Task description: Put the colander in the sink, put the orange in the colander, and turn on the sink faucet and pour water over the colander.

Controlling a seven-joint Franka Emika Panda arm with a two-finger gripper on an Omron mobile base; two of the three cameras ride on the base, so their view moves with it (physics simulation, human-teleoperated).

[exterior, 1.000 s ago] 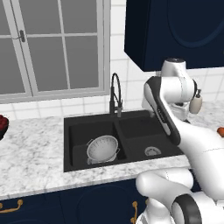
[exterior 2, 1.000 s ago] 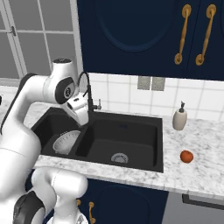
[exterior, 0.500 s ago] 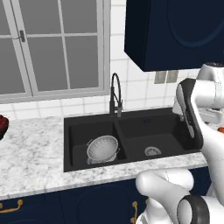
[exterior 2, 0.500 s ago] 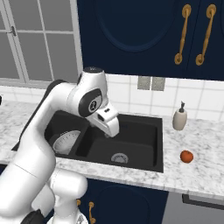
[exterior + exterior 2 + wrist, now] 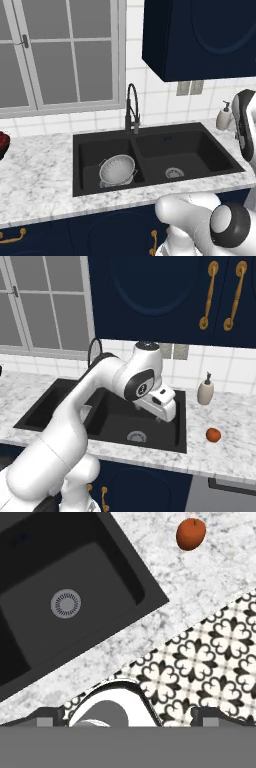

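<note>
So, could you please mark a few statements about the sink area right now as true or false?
1. The colander sits in the sink's left basin. True.
2. The orange lies inside the colander. False: it rests on the counter right of the sink.
3. The soap bottle stands on the counter by the wall. True.
4. Water runs from the faucet. False: none is visible.
5. The gripper holds the orange. False: the orange lies apart on the counter.

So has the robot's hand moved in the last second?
Yes. In the right base view the gripper has swung right from beside the faucet, across the sink, toward the orange.
</note>
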